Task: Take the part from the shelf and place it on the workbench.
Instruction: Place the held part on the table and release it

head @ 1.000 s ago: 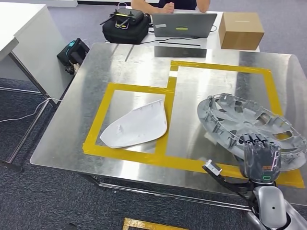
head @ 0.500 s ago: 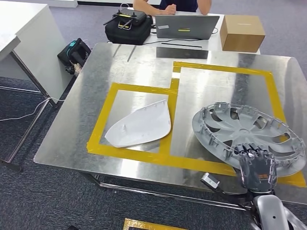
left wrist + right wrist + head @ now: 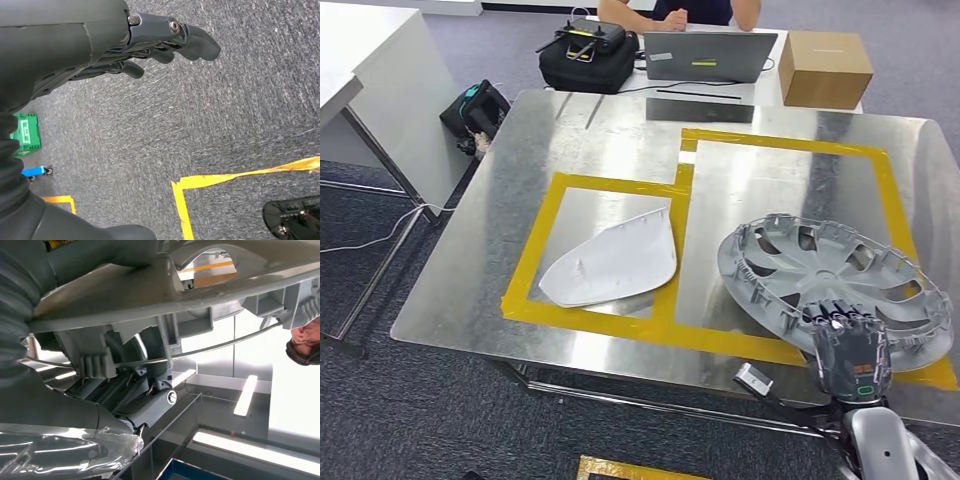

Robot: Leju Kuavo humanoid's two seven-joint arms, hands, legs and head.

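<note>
From the head view, the right hand [image 3: 850, 352] grips the grey wheel cover [image 3: 833, 275] at its six o'clock rim, over the workbench [image 3: 622, 140]. The wrist view shows the left hand [image 3: 151, 45] hanging over carpet [image 3: 226, 110], fingers loosely apart, holding nothing.

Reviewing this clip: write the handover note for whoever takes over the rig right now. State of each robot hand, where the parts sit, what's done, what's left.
Right robot hand: grips the near rim of the grey wheel cover, which sits low over the right yellow-taped zone of the metal workbench; whether it rests flat cannot be told.
Left robot hand: hangs over the carpet, holds nothing, fingers loosely extended.
White shell part: lies inside the left taped zone.
Done: the wheel cover is off the shelf and at the workbench.
Left: confirm it is fully set down, release, withdraw the right arm.
</note>
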